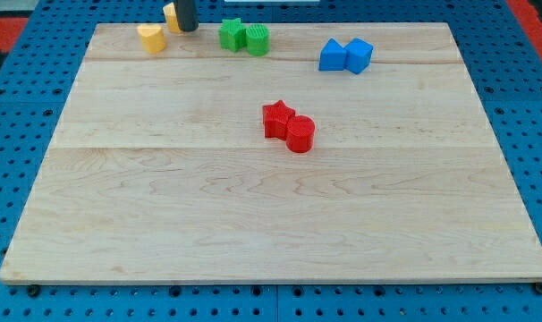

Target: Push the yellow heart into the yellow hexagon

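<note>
So the yellow heart (151,38) sits near the top-left corner of the worktop (271,215), and the yellow hexagon (171,15) is just up and to the right of it, right at the top edge and half hidden behind the rod. They look very close, maybe a sliver of gap between them, but I can't tell for sure whether they touch. I'd say the job is nearly there and only a last small nudge is left.

My tip (187,29) is down just to the right of the hexagon, seemingly against it, and a bit right of the heart. No fingers on this rig, just the rod, so it has hold of nothing.

Moving right along the top: a green star (232,34) with a green cylinder (258,39) pressed up beside it, near the tip but not in the path between the two yellow pieces. Further right, two blue blocks (346,55) sit together, shapes hard to make out. In the middle, a red star (277,118) touches a red cylinder (300,134), well apart from the action.

Nothing really blocks the heart. My only worry is the hexagon sliding off the top edge.
</note>
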You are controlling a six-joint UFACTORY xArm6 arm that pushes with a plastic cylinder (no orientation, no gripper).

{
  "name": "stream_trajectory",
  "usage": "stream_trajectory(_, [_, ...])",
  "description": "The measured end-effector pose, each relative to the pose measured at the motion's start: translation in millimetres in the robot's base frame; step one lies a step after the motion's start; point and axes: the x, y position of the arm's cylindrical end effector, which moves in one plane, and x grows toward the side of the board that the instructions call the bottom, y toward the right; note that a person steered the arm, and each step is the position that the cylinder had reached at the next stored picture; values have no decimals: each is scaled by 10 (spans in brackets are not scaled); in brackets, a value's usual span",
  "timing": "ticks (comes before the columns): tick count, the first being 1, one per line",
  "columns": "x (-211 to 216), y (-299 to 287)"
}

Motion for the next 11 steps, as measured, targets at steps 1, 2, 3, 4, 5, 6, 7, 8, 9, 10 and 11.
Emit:
stream_trajectory(1, [-1, 48])
stream_trajectory(2, [4, 175])
stream_trajectory(3, [147, 169])
stream_trajectory(4, [433, 137])
stream_trajectory(5, [756, 27])
stream_trajectory(6, [773, -744])
stream_trajectory(7, [463, -782])
stream_trajectory(8, [460, -782])
stream_trajectory(9, [504, -782])
stream_trajectory(10, [593, -624])
stream_trajectory(11, [462, -584])
